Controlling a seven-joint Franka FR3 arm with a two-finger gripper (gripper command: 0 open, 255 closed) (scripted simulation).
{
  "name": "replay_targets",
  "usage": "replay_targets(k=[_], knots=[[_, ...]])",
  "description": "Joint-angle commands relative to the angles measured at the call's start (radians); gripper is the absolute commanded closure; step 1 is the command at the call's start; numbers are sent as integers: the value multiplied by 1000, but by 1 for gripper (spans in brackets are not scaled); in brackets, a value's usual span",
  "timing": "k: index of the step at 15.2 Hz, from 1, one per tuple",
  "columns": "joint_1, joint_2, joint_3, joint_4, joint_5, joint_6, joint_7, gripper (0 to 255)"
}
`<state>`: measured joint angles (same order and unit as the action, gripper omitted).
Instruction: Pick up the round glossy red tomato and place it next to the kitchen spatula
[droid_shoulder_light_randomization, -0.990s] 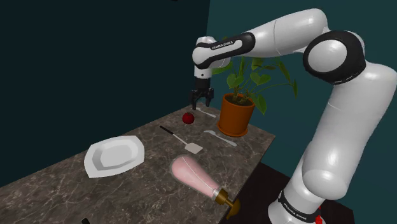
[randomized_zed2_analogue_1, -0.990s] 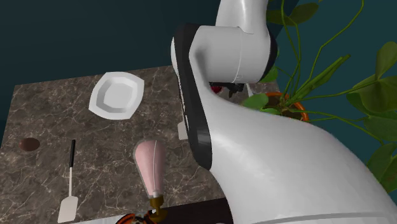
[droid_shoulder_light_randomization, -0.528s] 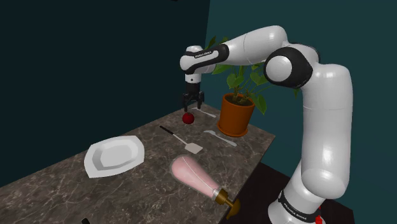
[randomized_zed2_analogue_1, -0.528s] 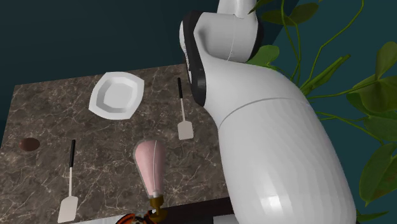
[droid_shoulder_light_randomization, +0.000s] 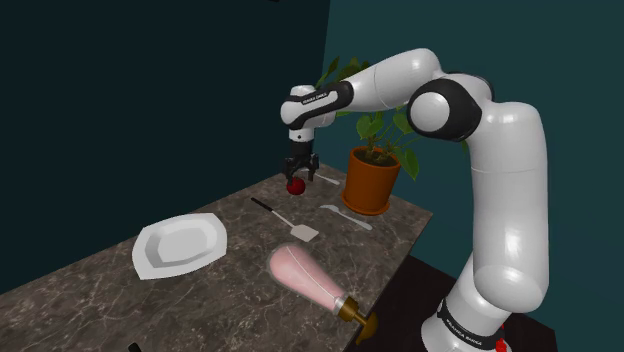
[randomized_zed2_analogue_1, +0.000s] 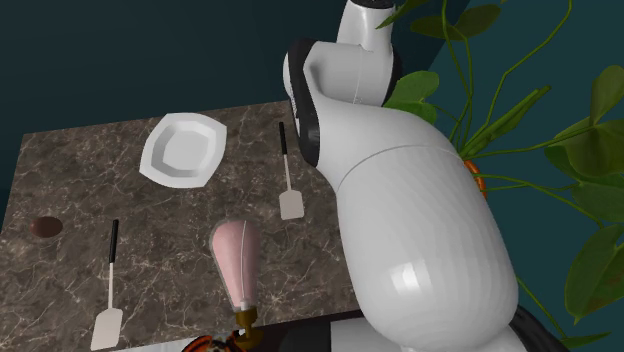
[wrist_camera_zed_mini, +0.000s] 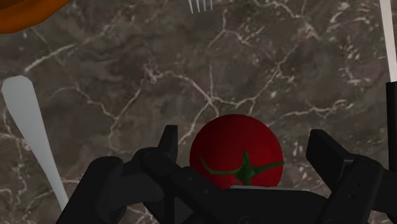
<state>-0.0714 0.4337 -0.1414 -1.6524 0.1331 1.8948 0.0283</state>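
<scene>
**End effector spread around the tomato on the worktop**

In the shoulder view the end effector (droid_shoulder_light_randomization: 296, 181) points straight down over the far part of the dark marbled worktop (droid_shoulder_light_randomization: 230, 295). The red tomato (droid_shoulder_light_randomization: 296, 188) rests on the stone there, between the two fingers.

The wrist view shows the state more clearly. The end effector (wrist_camera_zed_mini: 245, 143) is spread, with its black fingers (wrist_camera_zed_mini: 169, 141) standing well apart. The glossy tomato (wrist_camera_zed_mini: 236, 151), with a green stalk on top, lies between them, a little nearer to one finger. A strip of worktop (wrist_camera_zed_mini: 286, 76) shows on both sides of it, so neither finger touches it.

The spatula (droid_shoulder_light_randomization: 286, 220) has a black handle and a white blade. It lies flat near the tomato, on the side toward the stand, and is apart from it. In the second exterior view this spatula (randomized_zed2_analogue_1: 288, 180) lies just beside the big white arm link, with the white plate (randomized_zed2_analogue_1: 182, 150) to that view's left.

An orange plant pot (droid_shoulder_light_randomization: 371, 180) stands at the shoulder view's right of the tomato, and a white fork (droid_shoulder_light_randomization: 322, 178) lies between the two. A pink object with a brass-coloured base (droid_shoulder_light_randomization: 305, 278) lies on its side close to the near edge. A second spatula (randomized_zed2_analogue_1: 108, 285) and a small brown round thing (randomized_zed2_analogue_1: 45, 227) lie toward the second exterior view's left.
</scene>
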Motion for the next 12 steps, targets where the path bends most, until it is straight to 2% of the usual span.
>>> replay_targets(k=[1, 7, 8, 12], knots=[[0, 2, 0, -7, 1, 10, -1, 0], [0, 2, 0, -7, 1, 10, -1, 0], [0, 2, 0, -7, 1, 10, -1, 255], [0, 2, 0, -7, 1, 10, -1, 255]])
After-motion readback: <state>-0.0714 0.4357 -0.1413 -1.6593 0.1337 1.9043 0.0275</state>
